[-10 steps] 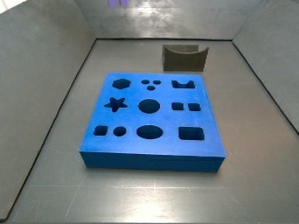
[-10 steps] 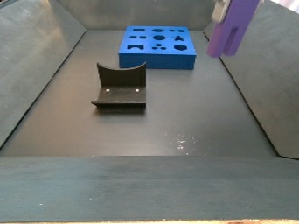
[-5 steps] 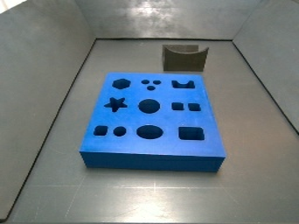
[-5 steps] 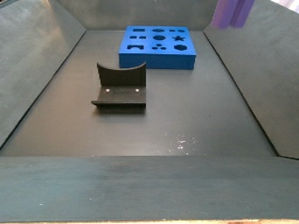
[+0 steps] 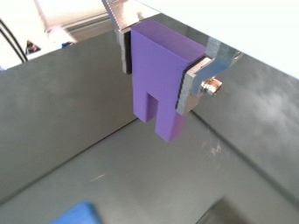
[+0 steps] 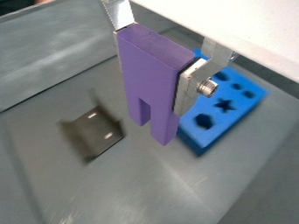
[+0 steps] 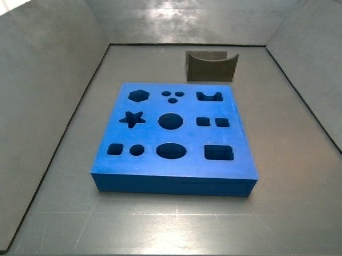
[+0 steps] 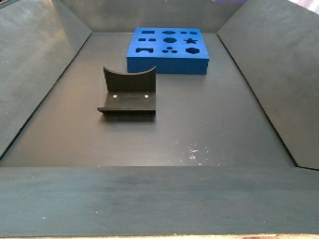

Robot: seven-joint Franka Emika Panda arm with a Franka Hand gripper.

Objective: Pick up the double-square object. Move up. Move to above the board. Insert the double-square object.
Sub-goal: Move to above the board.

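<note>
You have the double-square object (image 5: 159, 77) clamped between the silver fingers (image 5: 197, 83) of the gripper (image 5: 162, 63); in both wrist views it hangs upright, notch downward, clear of the grey floor (image 6: 70, 66). Neither side view shows the gripper; just the tips of the piece show at the top edge of one. The board (image 7: 174, 136) lies flat at the centre of a side view, its cut-outs unfilled, with the fixture (image 7: 210, 67) standing apart behind it, toward the upper right of the frame.

One hand (image 6: 158, 74), one double-square object (image 6: 149, 83), one board (image 7: 174, 137), one fixture (image 8: 126, 92).
</note>
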